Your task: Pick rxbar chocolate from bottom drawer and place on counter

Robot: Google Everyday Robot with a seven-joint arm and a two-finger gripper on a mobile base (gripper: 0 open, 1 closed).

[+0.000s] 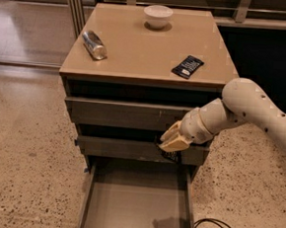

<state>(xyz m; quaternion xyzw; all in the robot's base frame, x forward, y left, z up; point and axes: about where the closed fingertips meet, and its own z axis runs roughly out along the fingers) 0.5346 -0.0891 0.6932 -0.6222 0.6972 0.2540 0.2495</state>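
One gripper (pixel 173 142) above bottom drawer (pixel 135 202), perhaps holding rxbar chocolate (pixel 171 156).

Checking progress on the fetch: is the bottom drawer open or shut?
Open: the bottom drawer is pulled out, its grey inside showing. The gripper hangs above it, before the middle drawer.

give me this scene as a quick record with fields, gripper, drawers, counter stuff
gripper: tan two-finger gripper, in front of the middle drawer, above the open drawer
held item: black bar wrapper
bottom drawer: grey-brown bottom drawer, pulled open, only a shadow visible inside
counter: glossy tan counter
on counter: white bowl at the back, silver can on its side, black bar wrapper with white lettering
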